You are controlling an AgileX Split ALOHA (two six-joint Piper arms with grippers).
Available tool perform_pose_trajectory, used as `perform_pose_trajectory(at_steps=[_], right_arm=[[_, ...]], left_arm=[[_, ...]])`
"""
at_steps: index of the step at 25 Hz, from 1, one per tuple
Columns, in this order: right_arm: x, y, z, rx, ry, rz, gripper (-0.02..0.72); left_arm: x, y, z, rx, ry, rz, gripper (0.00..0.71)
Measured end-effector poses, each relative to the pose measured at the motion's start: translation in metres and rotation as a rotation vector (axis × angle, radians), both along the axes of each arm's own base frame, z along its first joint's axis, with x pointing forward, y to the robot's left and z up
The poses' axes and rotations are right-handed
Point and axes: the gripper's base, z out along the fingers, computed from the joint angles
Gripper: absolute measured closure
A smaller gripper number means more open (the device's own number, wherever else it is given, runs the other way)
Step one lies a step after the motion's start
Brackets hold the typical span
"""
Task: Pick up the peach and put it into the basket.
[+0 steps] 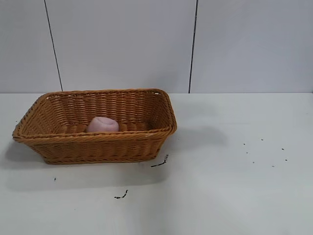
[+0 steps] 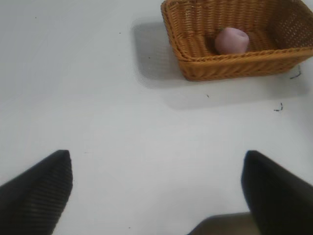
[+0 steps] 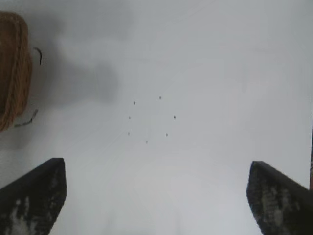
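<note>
The pale pink peach (image 1: 102, 125) lies inside the orange-brown wicker basket (image 1: 98, 142) on the left half of the white table. From the left wrist the peach (image 2: 232, 40) shows resting on the floor of the basket (image 2: 230, 66), far from my left gripper (image 2: 156, 169), which hangs open over bare table. My right gripper (image 3: 156, 181) is also open and empty above the table, with one corner of the basket (image 3: 13, 68) off to its side. Neither arm appears in the exterior view.
Small dark scraps (image 1: 160, 163) lie on the table just in front of the basket, and a ring of dark specks (image 3: 151, 120) marks the surface below the right gripper. A grey panelled wall (image 1: 146, 44) closes the back.
</note>
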Motion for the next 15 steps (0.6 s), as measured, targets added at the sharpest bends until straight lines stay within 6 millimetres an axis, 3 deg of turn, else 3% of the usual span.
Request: perform_pose_trajectory(at_steps=[4, 11, 15], right_arm=[[-0.046, -0.002, -0.03, 0.004, -0.102, -0.001, 0.014], [-0.101, -0.004, -0.086, 0.007, -0.261, -0.003, 0.014], [-0.121, -0.005, -0.085, 0.012, -0.378, -0.004, 0.014]], left_arm=[[0.0, 0.0, 0.0, 0.0, 0.0, 0.0, 0.018], [0.0, 0.0, 0.0, 0.0, 0.0, 0.0, 0.018], [0.0, 0.0, 0.0, 0.0, 0.0, 0.0, 0.018]])
